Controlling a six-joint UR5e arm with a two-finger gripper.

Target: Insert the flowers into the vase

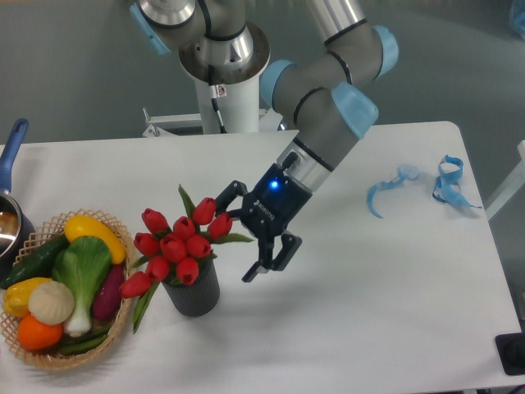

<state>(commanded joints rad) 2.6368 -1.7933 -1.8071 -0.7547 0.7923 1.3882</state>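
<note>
So the flowers (176, 246) are sitting in the vase (194, 295) already, red buds bunched up above the rim and spilling wider than the mouth, with one long leaf drooping down the left side toward the wicker basket (41, 355) of toy vegetables (70, 283). The gripper (256, 236) is just to the right of the bunch, fingers spread apart and not clamped on anything, though one fingertip looks very close to the rightmost bud and I honestly can't tell from this angle whether it's touching. My read on handling: these look like fake tulips, so probably super light, with soft floppy leaves and heads that bend instead of snapping. The catch is the vase is small and short, and the bunch is top-heavy and wider than it, so any sideways shove on the buds could tip the whole thing. If it needs reseating, I'd grab low on the stems right above the rim where they're bundled tight, not the heads, since those would just squish and slide. There's also some blue ribbon scraps (447, 185) far right, well out of the way.
</note>
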